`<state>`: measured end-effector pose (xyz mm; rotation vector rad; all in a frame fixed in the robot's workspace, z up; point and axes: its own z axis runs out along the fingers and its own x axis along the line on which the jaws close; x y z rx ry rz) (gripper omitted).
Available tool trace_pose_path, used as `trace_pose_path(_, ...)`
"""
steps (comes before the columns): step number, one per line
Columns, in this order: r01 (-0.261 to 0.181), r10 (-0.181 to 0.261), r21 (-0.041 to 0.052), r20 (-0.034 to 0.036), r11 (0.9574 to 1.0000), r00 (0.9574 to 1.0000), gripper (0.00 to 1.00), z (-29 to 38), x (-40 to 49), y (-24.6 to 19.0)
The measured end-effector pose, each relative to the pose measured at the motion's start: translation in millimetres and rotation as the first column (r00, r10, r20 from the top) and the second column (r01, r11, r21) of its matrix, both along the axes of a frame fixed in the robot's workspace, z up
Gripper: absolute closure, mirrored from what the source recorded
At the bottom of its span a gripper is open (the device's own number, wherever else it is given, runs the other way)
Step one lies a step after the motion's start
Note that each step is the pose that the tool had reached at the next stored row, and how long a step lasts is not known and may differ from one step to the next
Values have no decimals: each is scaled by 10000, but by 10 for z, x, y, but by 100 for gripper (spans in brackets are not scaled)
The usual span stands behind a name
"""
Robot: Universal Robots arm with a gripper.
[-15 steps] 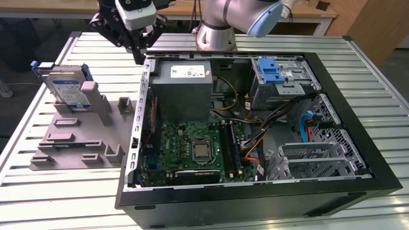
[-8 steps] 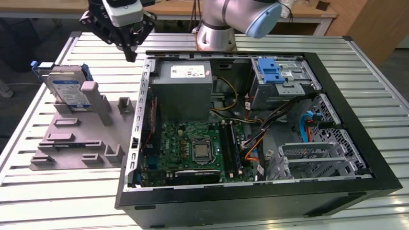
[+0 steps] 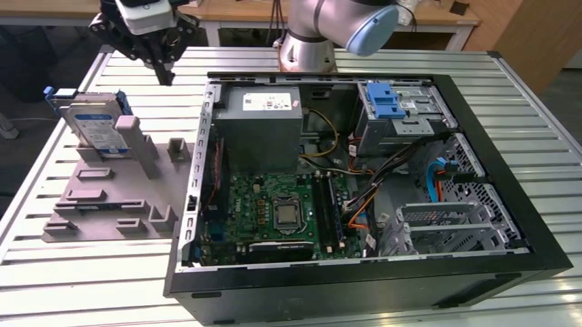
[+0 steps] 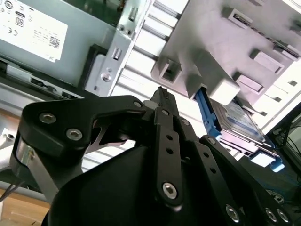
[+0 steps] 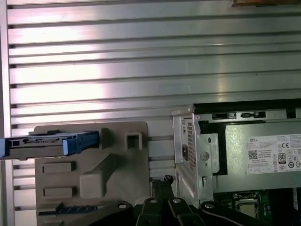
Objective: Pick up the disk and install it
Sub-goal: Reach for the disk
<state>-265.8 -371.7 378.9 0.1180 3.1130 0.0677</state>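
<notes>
Disk (image 3: pixel 95 127) stands slotted in grey fixture (image 3: pixel 105 192), while closed, empty fingers (image 3: pixel 166 72) hover nearby.

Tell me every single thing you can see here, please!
disk: one, silver in a blue frame, standing upright in the grey holder, at the exterior view's left.
grey holder: one, grey, on the table beside the computer case.
computer case: one, black, open, lying on the table.
power-supply box: one, grey, inside the case.
circuit board: one, green, inside the case.
blue latch: one, blue on a silver cage, inside the case.
table: one, silver slats, under everything.
arm: one, silver with a blue cap, beyond the case.
gripper: one, black, shut and empty, above the table near the disk, not touching it.
</notes>
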Motion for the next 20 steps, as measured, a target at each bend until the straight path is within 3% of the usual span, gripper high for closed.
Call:
trace_pose_path(12,0,0,-1,-1,10000,10000,89,-63,-547,126)
trace_pose_path(20,-1,1,0,1,10000,10000,89,-110,-911,157)
